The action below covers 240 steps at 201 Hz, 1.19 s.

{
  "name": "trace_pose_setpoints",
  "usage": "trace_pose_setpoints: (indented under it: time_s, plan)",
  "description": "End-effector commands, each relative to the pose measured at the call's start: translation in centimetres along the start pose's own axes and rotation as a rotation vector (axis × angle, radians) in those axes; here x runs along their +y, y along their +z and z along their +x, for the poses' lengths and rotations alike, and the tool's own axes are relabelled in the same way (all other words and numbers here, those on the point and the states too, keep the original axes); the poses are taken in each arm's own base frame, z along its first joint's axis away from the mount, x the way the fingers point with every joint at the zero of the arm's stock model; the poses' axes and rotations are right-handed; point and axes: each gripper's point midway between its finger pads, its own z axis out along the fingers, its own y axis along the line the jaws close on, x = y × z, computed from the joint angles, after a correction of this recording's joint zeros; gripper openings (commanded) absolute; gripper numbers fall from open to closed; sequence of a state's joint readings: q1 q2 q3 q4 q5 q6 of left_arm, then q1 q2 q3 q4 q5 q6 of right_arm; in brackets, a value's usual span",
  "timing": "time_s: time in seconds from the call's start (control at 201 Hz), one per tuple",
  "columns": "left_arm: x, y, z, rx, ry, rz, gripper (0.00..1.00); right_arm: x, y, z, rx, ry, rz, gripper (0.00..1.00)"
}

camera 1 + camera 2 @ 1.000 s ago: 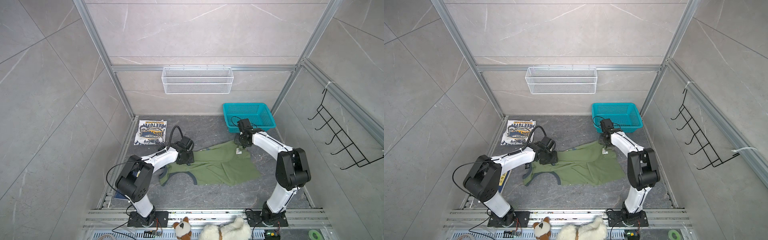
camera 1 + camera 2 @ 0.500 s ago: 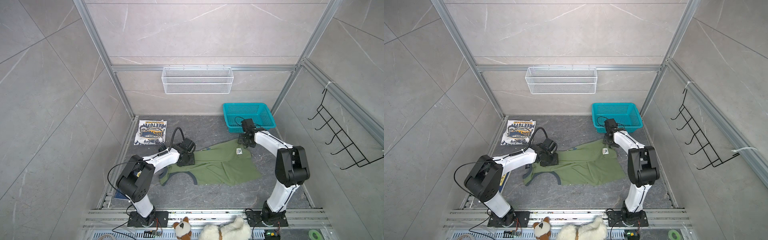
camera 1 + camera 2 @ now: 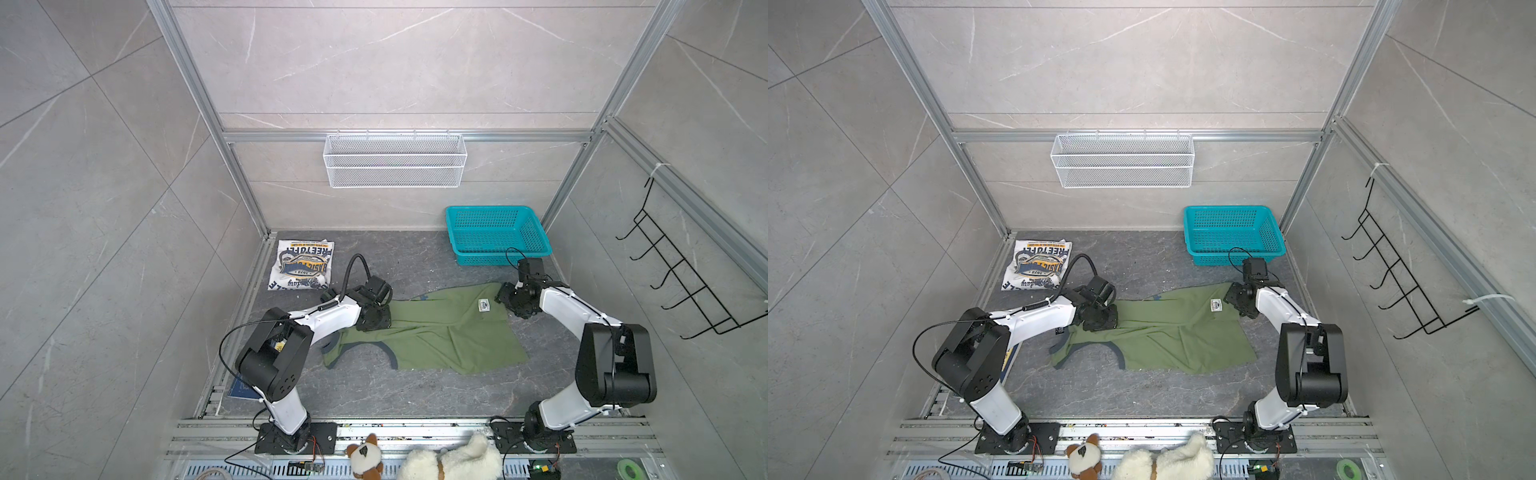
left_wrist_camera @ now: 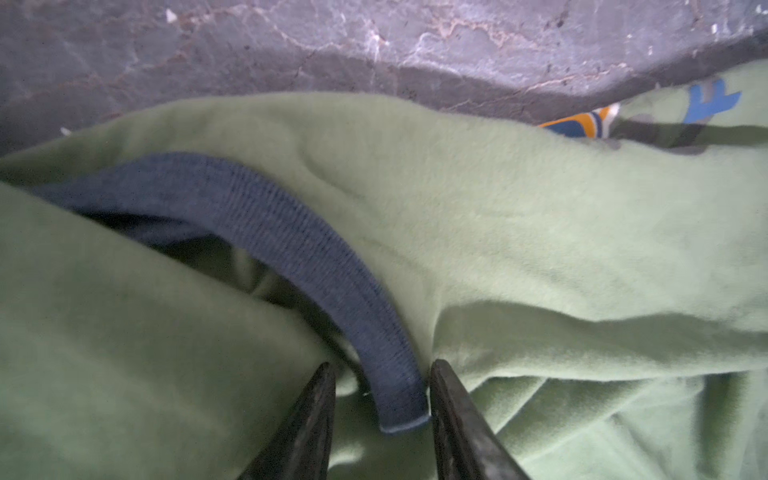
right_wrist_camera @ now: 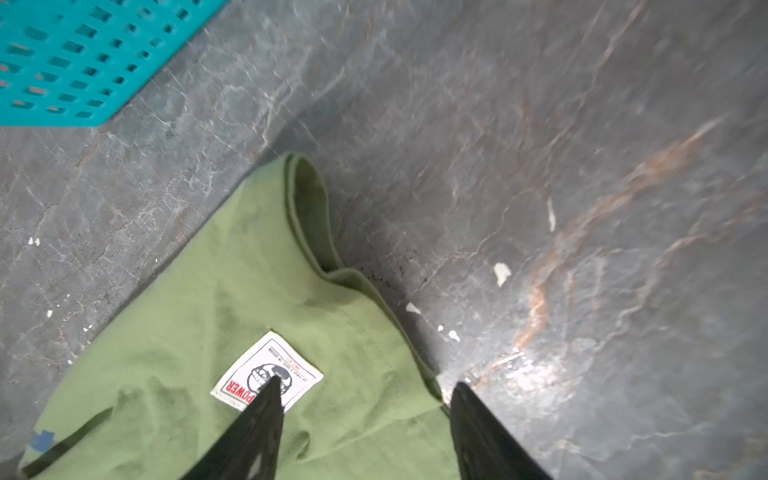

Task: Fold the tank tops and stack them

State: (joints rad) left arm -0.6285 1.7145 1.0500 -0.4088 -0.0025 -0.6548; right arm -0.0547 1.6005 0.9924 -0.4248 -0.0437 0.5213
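Tank tops, count two: the white tank top [image 3: 301,264] lies folded at the back left of the table [image 3: 374,395], print up, with "1973" legible in its badge under block letters "FREETOFL…". The olive green tank top [image 3: 436,332] lies spread out mid-table, wrinkled, not folded, well apart from the white one. One white sewn label [image 5: 268,376] near its hem reads "POWER" in red. Arms, two, both reach low over the table with elbows bent. Left gripper [image 4: 381,365] is at the green top's strap end, jaws narrowly apart astride the navy trim [image 4: 291,232], no squeeze visible. Right gripper [image 5: 366,382] hovers at the hem corner, jaws wide, holding nothing, one finger over the label, the other over bare table. One teal basket [image 3: 496,232]; two plush toys [image 3: 449,461] at the front rail.
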Motion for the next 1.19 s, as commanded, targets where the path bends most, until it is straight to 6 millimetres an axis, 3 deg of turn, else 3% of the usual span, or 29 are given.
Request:
trace_pose_setpoints:
  time_s: [0.0,0.174,0.368,0.612,0.727,0.886,1.055,1.19]
  plan:
    - [-2.2,-0.3,-1.5,-0.03,0.025,0.062,0.45,0.4,0.2,-1.1,0.004,0.059,-0.062,0.68]
    - [-2.9,0.3,-1.5,-0.021,0.035,0.065,0.46,-0.8,0.1,-0.6,-0.003,0.08,-0.037,0.69]
    - [-2.7,1.2,-1.4,-0.002,0.028,0.046,0.38,-1.8,0.1,0.3,0.001,0.112,-0.028,0.69]
    - [-3.2,-0.6,-2.4,-0.048,0.025,0.062,0.09,-4.1,0.7,1.5,0.029,0.164,0.021,0.68]
    - [-3.3,-1.8,-2.9,-0.079,0.026,0.065,0.06,-4.5,1.8,1.8,0.062,0.21,-0.013,0.68]
    - [-3.4,-2.4,-3.2,-0.088,0.032,0.062,0.04,-2.0,2.4,2.7,0.114,0.199,-0.16,0.59]
    - [-3.8,-2.9,-3.7,-0.1,0.034,0.074,0.03,-1.8,3.5,4.2,0.168,0.19,-0.178,0.52]
    - [-4.0,-3.9,-4.2,-0.119,0.04,0.074,0.02,-2.2,3.5,4.3,0.165,0.19,-0.15,0.31]
